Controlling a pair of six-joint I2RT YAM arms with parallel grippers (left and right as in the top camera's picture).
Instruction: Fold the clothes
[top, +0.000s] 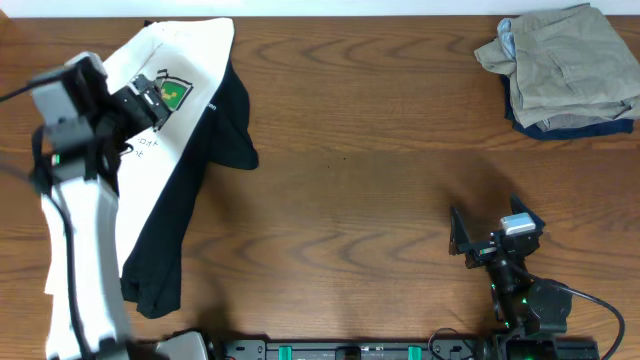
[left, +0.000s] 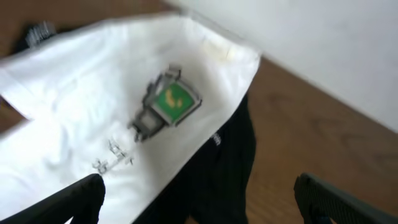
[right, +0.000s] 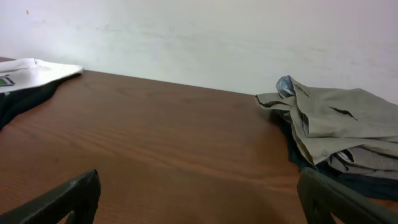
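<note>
A white shirt (top: 190, 55) with a green logo (top: 175, 94) lies at the table's far left, over a black garment (top: 185, 210) that runs toward the front edge. My left gripper (top: 150, 95) is open above the logo; in the left wrist view one finger is over the white shirt (left: 124, 81) and the other over bare wood. My right gripper (top: 480, 235) is open and empty over bare wood near the front right; its fingers show in the right wrist view (right: 199, 199).
A pile of khaki and dark blue clothes (top: 560, 70) lies at the far right corner, also in the right wrist view (right: 336, 130). The wooden table (top: 350, 170) stretches between the two piles. A white wall (right: 205, 37) stands behind.
</note>
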